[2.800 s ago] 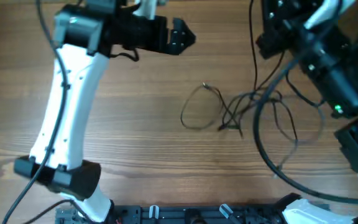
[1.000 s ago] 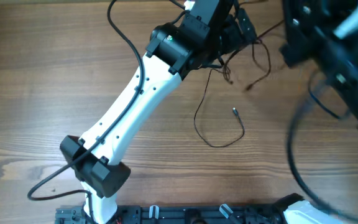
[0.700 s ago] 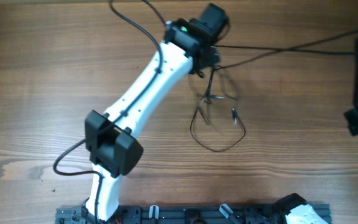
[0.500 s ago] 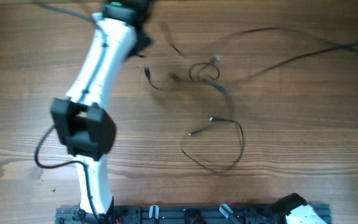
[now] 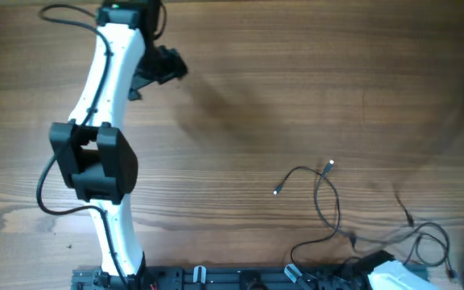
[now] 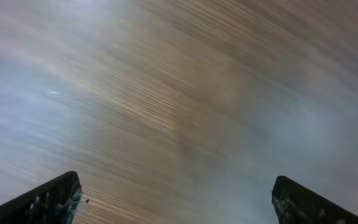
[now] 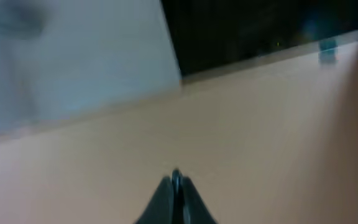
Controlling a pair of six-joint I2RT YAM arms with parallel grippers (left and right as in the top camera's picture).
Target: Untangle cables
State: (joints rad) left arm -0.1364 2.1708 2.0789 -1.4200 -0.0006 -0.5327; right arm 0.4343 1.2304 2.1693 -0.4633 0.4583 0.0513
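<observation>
Thin black cables lie at the lower right of the table. One cable has two small plug ends and loops down toward the front edge. A second tangled bunch lies by the front right corner. My left gripper is far from them at the upper left; in the left wrist view its fingers are wide open and empty over blurred bare wood. My right gripper is out of the overhead view. Its fingers are pressed shut with a thin dark sliver, seemingly a cable, pinched at the tips, and it faces a wall.
The left arm stretches from the front edge up the left side of the table. A black rail runs along the front edge, with a white part at its right end. A faint motion blur crosses the far right.
The cables have been dragged from the upper middle of the table down to the lower right. The left arm has swung from the upper middle to the upper left.
</observation>
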